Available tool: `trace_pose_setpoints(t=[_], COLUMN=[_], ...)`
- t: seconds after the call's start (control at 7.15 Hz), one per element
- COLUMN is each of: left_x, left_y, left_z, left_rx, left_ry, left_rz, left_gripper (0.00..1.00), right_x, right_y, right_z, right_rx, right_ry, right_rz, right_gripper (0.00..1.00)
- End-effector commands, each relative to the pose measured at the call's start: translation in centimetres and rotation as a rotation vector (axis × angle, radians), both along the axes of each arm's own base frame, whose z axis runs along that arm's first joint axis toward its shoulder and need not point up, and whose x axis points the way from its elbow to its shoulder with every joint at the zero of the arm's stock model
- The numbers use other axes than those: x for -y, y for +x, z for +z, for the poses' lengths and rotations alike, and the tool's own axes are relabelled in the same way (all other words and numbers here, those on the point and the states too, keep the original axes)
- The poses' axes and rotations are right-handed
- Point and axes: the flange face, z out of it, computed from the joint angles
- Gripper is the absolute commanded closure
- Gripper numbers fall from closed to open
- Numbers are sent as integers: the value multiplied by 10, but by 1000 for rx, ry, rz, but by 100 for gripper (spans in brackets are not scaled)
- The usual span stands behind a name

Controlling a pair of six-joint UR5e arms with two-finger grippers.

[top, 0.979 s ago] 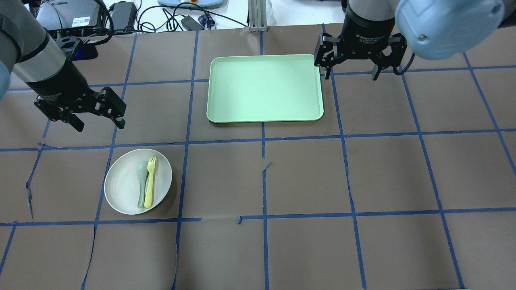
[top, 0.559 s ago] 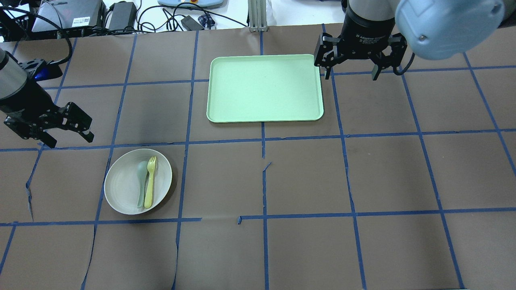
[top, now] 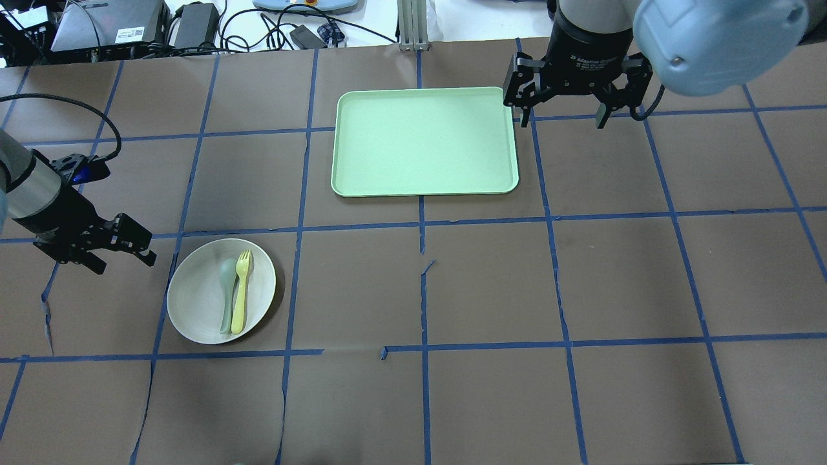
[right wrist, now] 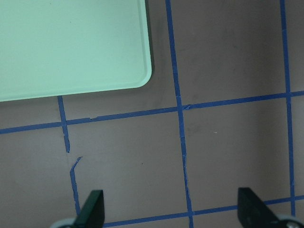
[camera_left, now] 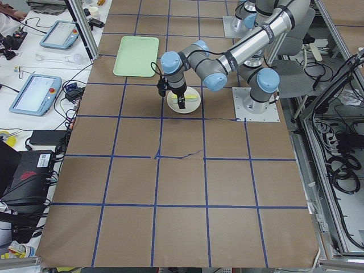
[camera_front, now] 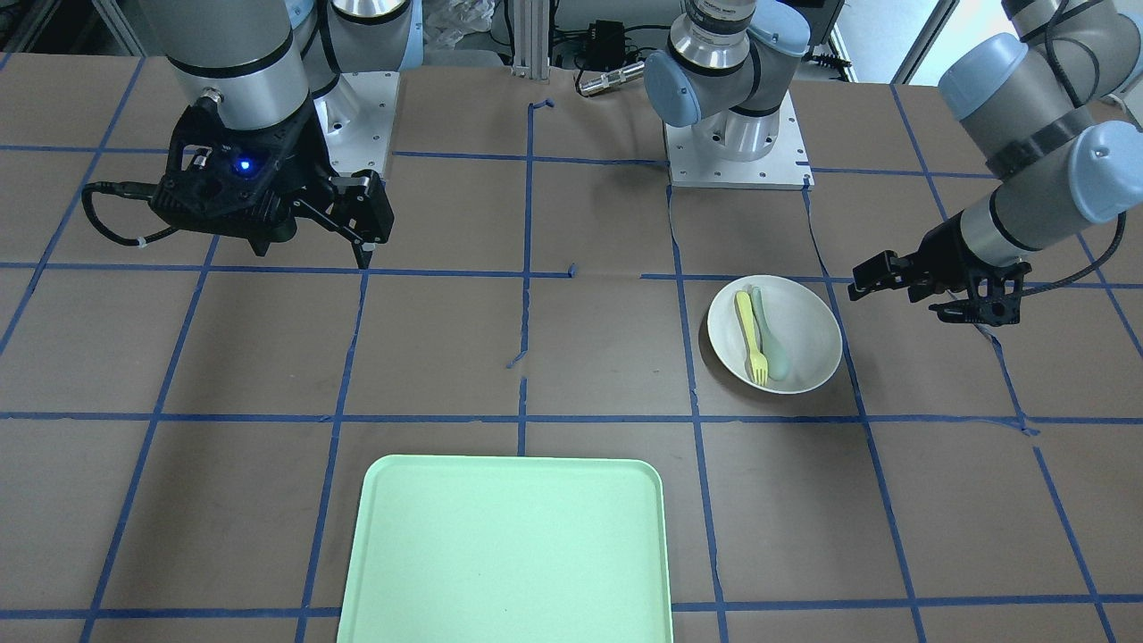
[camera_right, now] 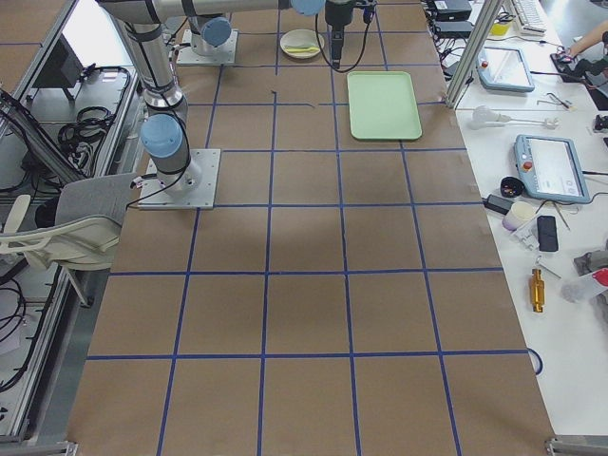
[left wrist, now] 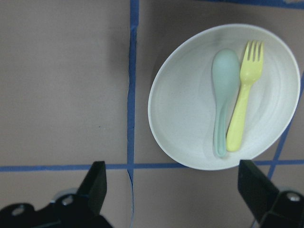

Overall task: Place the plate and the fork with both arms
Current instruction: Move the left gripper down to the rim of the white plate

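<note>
The off-white plate (top: 194,303) sits on the table at the near left. The pale-yellow fork (top: 240,294) lies in it, beside a grey-green spoon (top: 226,290). My left gripper (top: 123,260) is open and empty, low and just left of the plate's far rim, apart from it. Its wrist view shows the plate (left wrist: 185,118), the fork (left wrist: 242,104) and the spoon (left wrist: 223,95) ahead of the open fingers. My right gripper (top: 562,119) is open and empty, hovering by the far right corner of the mint-green tray (top: 424,141). The front view shows the plate (camera_front: 808,357) and the fork (camera_front: 748,335).
The tray (camera_front: 504,554) lies empty at the far middle of the table. Brown paper with blue tape lines covers the table. Cables and boxes lie beyond the far edge (top: 194,26). The left arm's cable (top: 97,116) loops over the table at the far left.
My left gripper has moved left and toward the near side, ending low next to the plate's left side. The right arm, plate, fork and tray have not moved.
</note>
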Motion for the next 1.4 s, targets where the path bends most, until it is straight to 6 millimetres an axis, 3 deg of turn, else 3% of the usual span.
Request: trace_pose_setpoints(t=[0.0, 0.42, 0.56, 0.98, 1.12, 1.26], left_x=[-4, 4, 4, 4, 6, 6], left_y=[10, 11, 11, 11, 7, 7], left_z=[-47, -89, -94, -110, -115, -119], left_rx=[-44, -111, -118, -136, -175, -183], left_ry=[48, 98, 106, 131, 122, 128], left_rz=[-15, -5, -5, -4, 10, 12], left_gripper=[10, 14, 18, 18, 21, 31], right_x=[0, 0, 0, 0, 0, 0], right_y=[0, 0, 0, 0, 0, 0], right_z=[0, 0, 0, 1, 0, 0], right_rx=[0, 0, 0, 0, 0, 0], right_ry=[0, 0, 1, 0, 1, 1], right_rz=[0, 0, 0, 0, 0, 0], right_gripper=[0, 0, 0, 0, 0, 0])
